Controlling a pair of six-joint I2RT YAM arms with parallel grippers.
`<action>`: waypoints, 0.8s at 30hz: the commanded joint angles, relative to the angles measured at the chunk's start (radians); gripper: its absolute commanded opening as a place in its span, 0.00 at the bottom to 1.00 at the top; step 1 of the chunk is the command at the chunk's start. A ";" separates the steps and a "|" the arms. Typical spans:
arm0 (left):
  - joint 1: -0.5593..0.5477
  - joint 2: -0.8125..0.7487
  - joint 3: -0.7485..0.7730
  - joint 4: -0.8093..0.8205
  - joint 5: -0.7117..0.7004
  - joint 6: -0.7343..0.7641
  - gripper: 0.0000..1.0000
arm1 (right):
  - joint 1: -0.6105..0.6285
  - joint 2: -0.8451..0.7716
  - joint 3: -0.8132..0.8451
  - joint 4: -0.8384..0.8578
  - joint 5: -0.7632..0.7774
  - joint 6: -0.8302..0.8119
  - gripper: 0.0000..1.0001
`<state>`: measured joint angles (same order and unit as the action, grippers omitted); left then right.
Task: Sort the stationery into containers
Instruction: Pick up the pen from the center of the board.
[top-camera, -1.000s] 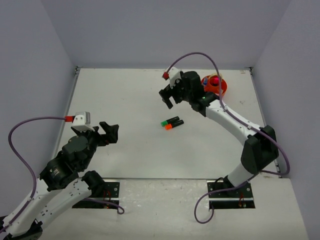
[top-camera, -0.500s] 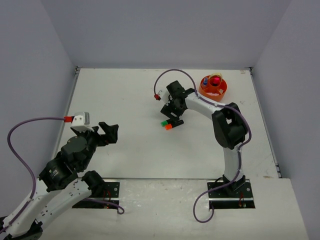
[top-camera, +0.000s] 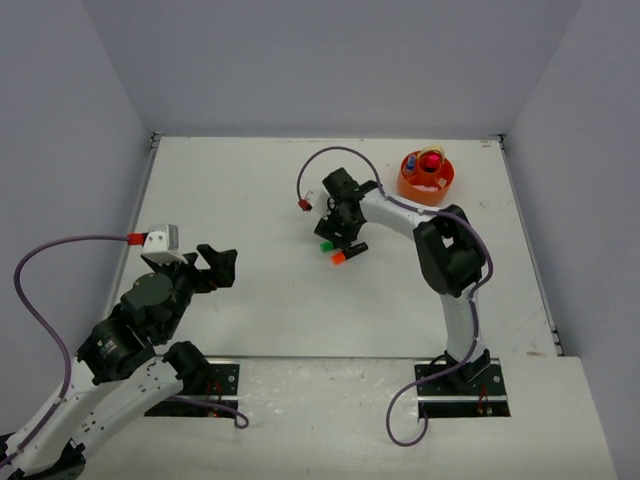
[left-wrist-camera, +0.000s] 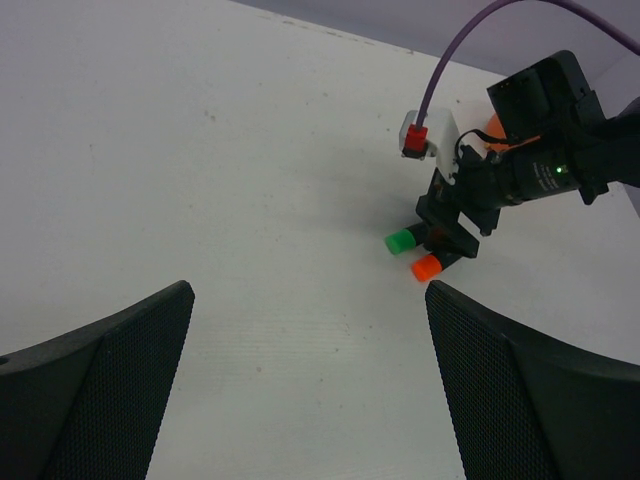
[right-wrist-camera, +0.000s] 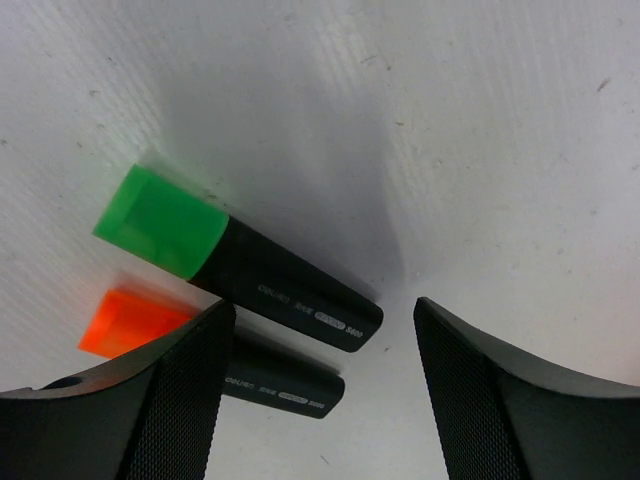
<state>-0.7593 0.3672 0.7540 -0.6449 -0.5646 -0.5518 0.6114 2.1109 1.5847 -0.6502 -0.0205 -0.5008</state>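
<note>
Two black highlighters lie side by side on the white table, one green-capped (right-wrist-camera: 240, 265) and one orange-capped (right-wrist-camera: 275, 385). My right gripper (right-wrist-camera: 322, 305) hangs low over their black rear ends, open, with the green one's end between the jaws and the left finger (right-wrist-camera: 170, 400) overlapping the orange one. From above, the right gripper (top-camera: 345, 232) covers the green one's body, leaving the green cap (top-camera: 326, 245) and orange cap (top-camera: 338, 257) showing. The orange tub (top-camera: 443, 188) stands at the back right with pink and other small pieces inside. My left gripper (top-camera: 218, 262) hangs open and empty at the near left.
The left wrist view shows the right gripper (left-wrist-camera: 455, 235) over both highlighters' black bodies, far ahead of my left gripper (left-wrist-camera: 308, 300). The right arm's purple cable (top-camera: 320, 160) loops above the table behind the gripper. Grey walls bound the table on three sides.
My right arm moved down onto the two highlighters, and its jaws narrowed somewhat. The left arm has not moved.
</note>
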 joint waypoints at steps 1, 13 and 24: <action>0.006 -0.005 -0.013 0.037 0.008 0.041 1.00 | 0.024 0.038 0.084 -0.035 -0.022 -0.012 0.72; 0.006 -0.017 -0.013 0.039 0.006 0.038 1.00 | 0.072 0.132 0.219 -0.173 -0.099 -0.039 0.70; 0.006 -0.022 -0.013 0.040 0.011 0.039 1.00 | 0.082 0.182 0.258 -0.176 -0.091 -0.041 0.42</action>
<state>-0.7593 0.3504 0.7540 -0.6445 -0.5610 -0.5377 0.6857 2.2527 1.8027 -0.8033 -0.1051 -0.5206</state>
